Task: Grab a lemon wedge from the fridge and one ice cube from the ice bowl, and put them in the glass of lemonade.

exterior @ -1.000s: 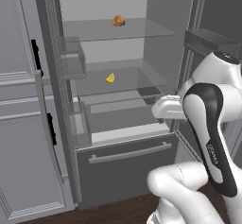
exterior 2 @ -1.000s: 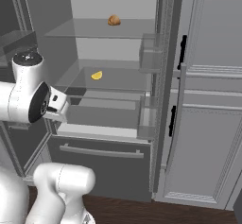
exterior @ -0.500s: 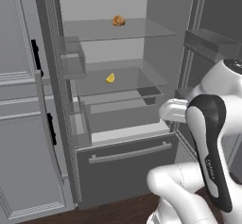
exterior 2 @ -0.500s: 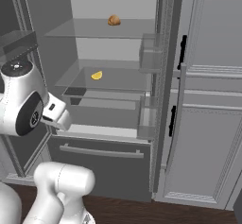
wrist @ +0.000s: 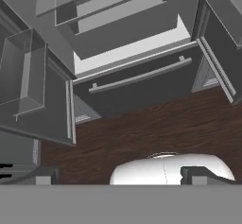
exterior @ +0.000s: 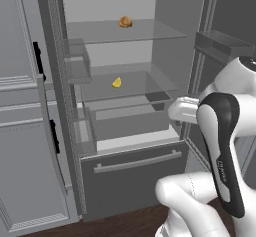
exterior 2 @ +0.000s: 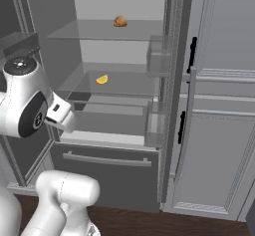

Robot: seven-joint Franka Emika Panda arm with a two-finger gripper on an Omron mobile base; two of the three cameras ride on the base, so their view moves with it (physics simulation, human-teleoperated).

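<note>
The fridge (exterior: 135,176) (exterior 2: 107,177) stands with both doors swung open. A tiny yellow lemon wedge (exterior: 116,82) (exterior 2: 101,79) lies on its middle clear shelf. My gripper (wrist: 123,176) is open with nothing between its fingertips (wrist: 43,176). The hand (exterior: 182,110) (exterior 2: 61,115) hangs in front of the crisper level, below and to the right of the wedge and well apart from it, pointing down at the bottom drawer (wrist: 137,83) and the floor. The ice bowl and the glass of lemonade are out of view.
A small brown item (exterior: 125,22) (exterior 2: 119,21) sits on the top shelf. Door bins (exterior: 76,68) (exterior 2: 158,60) flank the opening on both sides. Paneled grey cabinets (exterior: 20,131) (exterior 2: 219,130) stand beside the fridge. Dark wood floor (wrist: 156,124) lies in front of the drawer.
The arm's upper links have swung outward, right in the left base view and left in the right base view. The hand stays before the crisper, jaws still wide apart.
</note>
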